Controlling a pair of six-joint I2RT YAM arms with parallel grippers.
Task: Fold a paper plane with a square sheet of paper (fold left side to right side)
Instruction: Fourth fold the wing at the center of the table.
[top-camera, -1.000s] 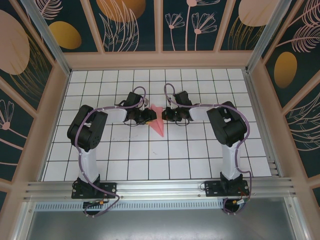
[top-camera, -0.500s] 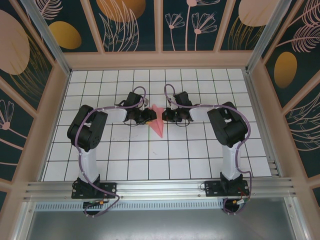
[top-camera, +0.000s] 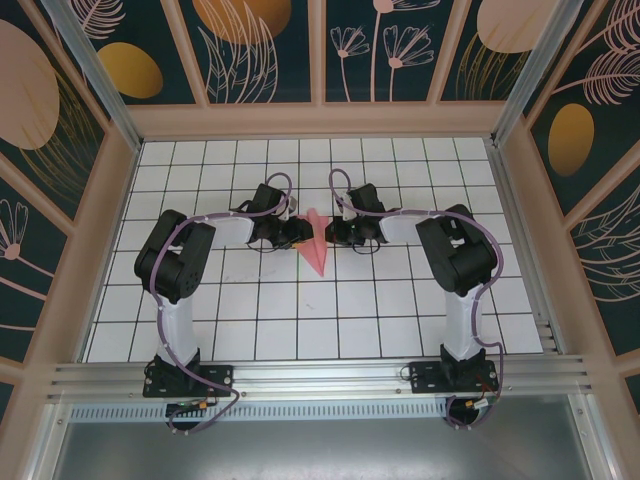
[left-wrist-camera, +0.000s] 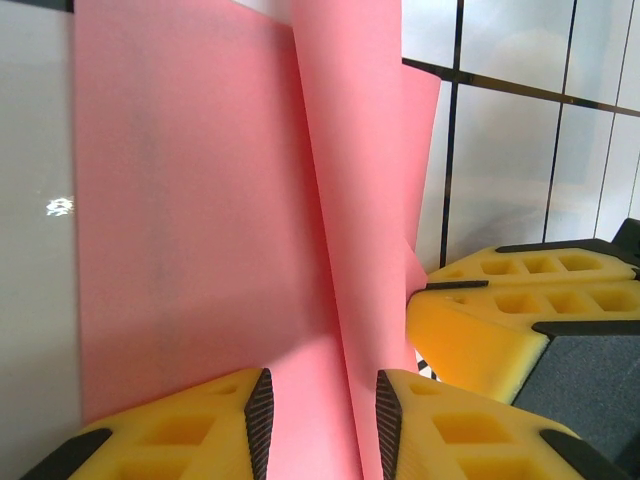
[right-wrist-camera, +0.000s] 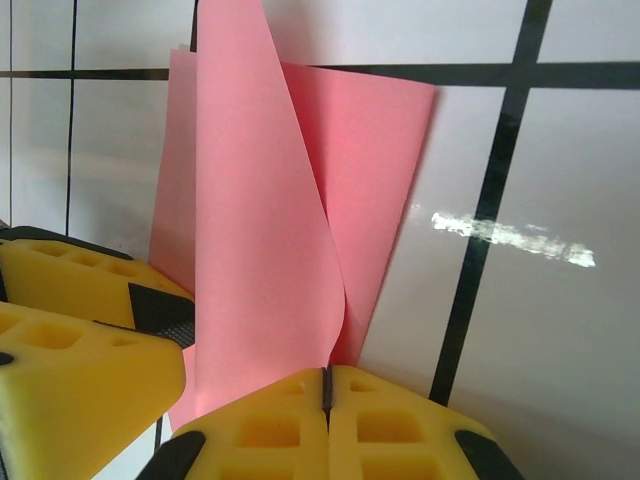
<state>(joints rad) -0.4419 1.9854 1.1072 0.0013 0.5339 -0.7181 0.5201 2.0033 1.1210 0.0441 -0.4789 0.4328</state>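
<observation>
The square sheet of paper (top-camera: 318, 250) is salmon pink and folded into a narrow shape whose point faces the near edge, mid-table. My left gripper (top-camera: 300, 234) meets it from the left and my right gripper (top-camera: 332, 232) from the right. In the left wrist view the left gripper (left-wrist-camera: 323, 425) is open, its pads astride the paper (left-wrist-camera: 200, 200) where a raised flap runs between them. In the right wrist view the right gripper (right-wrist-camera: 326, 385) is shut on the lower edge of that upright flap of paper (right-wrist-camera: 260, 230).
The white grid-tiled table (top-camera: 400, 300) stretches around the paper. Pink frame walls (top-camera: 320, 120) enclose it at the back and sides. The right gripper's yellow fingers (left-wrist-camera: 500, 320) sit close beside the left jaws, and the left gripper's fingers (right-wrist-camera: 70, 350) show beside the right jaws.
The top of the raised flap has drifted slightly to the right. Both arms have barely moved.
</observation>
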